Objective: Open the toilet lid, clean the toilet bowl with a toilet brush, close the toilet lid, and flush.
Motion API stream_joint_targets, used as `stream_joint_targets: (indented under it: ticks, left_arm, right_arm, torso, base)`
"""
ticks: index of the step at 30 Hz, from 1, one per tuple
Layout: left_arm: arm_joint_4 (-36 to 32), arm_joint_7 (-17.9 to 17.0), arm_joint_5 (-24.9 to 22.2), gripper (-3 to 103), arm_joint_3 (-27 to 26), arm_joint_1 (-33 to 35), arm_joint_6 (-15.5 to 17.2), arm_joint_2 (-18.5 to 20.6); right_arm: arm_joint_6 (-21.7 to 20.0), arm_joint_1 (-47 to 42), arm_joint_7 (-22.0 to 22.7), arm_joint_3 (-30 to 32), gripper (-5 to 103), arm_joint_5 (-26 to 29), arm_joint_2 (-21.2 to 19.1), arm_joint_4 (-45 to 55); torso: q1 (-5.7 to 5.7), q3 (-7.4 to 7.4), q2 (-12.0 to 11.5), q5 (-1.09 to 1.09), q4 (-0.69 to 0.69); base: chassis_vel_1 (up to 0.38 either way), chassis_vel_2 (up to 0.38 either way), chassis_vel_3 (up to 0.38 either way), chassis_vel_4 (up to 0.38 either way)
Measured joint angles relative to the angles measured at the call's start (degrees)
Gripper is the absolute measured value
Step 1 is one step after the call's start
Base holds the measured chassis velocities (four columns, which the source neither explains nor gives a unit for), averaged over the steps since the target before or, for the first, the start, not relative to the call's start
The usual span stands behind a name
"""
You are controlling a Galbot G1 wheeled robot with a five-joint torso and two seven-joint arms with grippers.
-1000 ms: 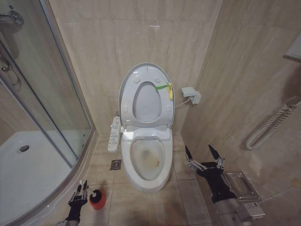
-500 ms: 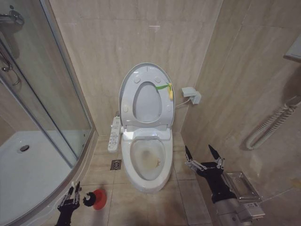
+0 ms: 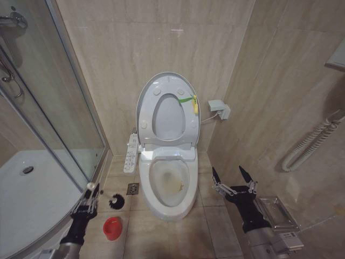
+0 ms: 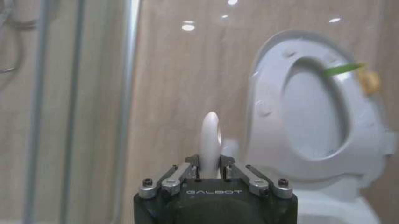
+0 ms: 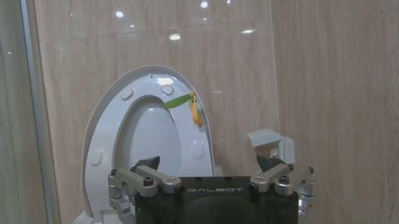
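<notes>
Toilet brush point(image 3: 110, 203): a thin white stick handle ending in a dark round bristle head, pinched in the left tool point(image 3: 89, 195), whose fingers point(image 4: 194, 167) press on the handle near its top, the rounded handle tip point(image 4: 210, 135) rising just past them in the left wrist view. The bristle head hangs clear of the floor, just beside the tool toward the toilet, above and apart from the small round red cup holder point(image 3: 112, 227) on the tiles below. The brush looks light and stiff; the smooth plastic stick may turn in a narrow pinch, and the wet bristles could drip, so I judge a firm hold high on the handle suits it, keeping the head low.

Ahead of the tool stands the toilet bowl point(image 3: 171, 183), glossy white ceramic, elongated, its inside stained yellowish-brown. The toilet lid point(image 3: 144, 97) stands upright against the beige tiled wall, hard shiny plastic with small round bumpers, the seat ring point(image 3: 168, 134) with its green-yellow tag raised against it. A curved glass shower screen point(image 3: 48, 108) lies on the tool's far side from the toilet.

The right tool point(image 3: 233, 178) waits with fingers spread, beside the bowl's other flank, holding nothing.
</notes>
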Motion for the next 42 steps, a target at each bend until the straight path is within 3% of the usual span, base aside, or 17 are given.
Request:
stream_joint_targets:
  ticks: [8,14,18,19,23,27,36,38,39,42]
  left_arm:
    - [-11.70,3.39,-4.38,21,0.55,-0.32,8.30,3.13]
    - [-15.89,4.78,-7.07,21,1.07,-0.63,11.55,5.17]
    - [-11.88,5.97,-9.88,21,3.08,-7.13,13.19,12.79]
    - [-8.77,6.57,-11.90,21,3.78,-10.11,13.16,15.27]
    - [-3.57,9.26,-14.93,21,5.29,-14.88,12.56,19.14]
    - [-1.86,10.96,-15.87,21,7.82,-18.36,12.67,21.17]
    - [4.48,12.70,-17.61,21,15.42,-25.04,9.73,20.74]
    - [8.09,13.69,-18.16,21,17.38,-27.87,7.79,20.40]
    - [11.68,14.85,-18.63,21,19.33,-31.07,5.23,20.03]
    - [14.53,16.02,-19.23,21,21.17,-33.97,2.59,19.42]
  right_arm:
    - [0.00,0.00,0.00,0.00,100,0.00,0.00,0.00]
    - [0.00,0.00,0.00,0.00,100,0.00,0.00,0.00]
    - [0.00,0.00,0.01,0.00,100,0.00,0.02,0.00]
    - [0.00,0.00,0.01,0.00,100,0.00,0.01,0.00]
    - [0.00,0.00,-0.01,0.00,100,0.00,0.00,0.00]
    - [0.00,0.00,0.00,0.00,100,0.00,0.00,0.00]
    - [0.00,0.00,0.00,0.00,100,0.00,0.00,0.00]
    - [0.00,0.00,-0.01,0.00,100,0.00,0.00,0.00]
    - [0.00,0.00,0.00,0.00,100,0.00,0.00,0.00]
    - [0.00,0.00,-0.02,0.00,100,0.00,-0.01,0.00]
  torso:
    - [0.00,0.00,0.00,-0.01,0.00]
    - [0.00,0.00,0.00,0.00,0.02]
    - [0.00,0.00,0.00,-0.01,-0.02]
    - [0.00,0.00,0.00,-0.02,-0.01]
    - [0.01,0.01,-0.01,-0.02,0.00]
    - [0.01,0.01,-0.01,-0.01,0.01]
    - [0.00,0.01,-0.01,-0.01,0.00]
    - [0.01,0.01,-0.01,0.00,0.00]
    - [0.01,0.01,-0.01,-0.01,0.00]
    - [0.01,0.01,-0.01,0.00,0.00]
  base:
    - [0.000,0.000,0.000,0.000]
    - [0.000,0.000,0.000,0.000]
    - [0.000,0.000,0.000,0.000]
    - [0.000,0.000,0.000,0.000]
    - [0.000,0.000,0.000,0.000]
    - [0.000,0.000,0.000,0.000]
    - [0.000,0.000,0.000,0.000]
    - [0.000,0.000,0.000,0.000]
    - [0.000,0.000,0.000,0.000]
    - [0.000,0.000,0.000,0.000]
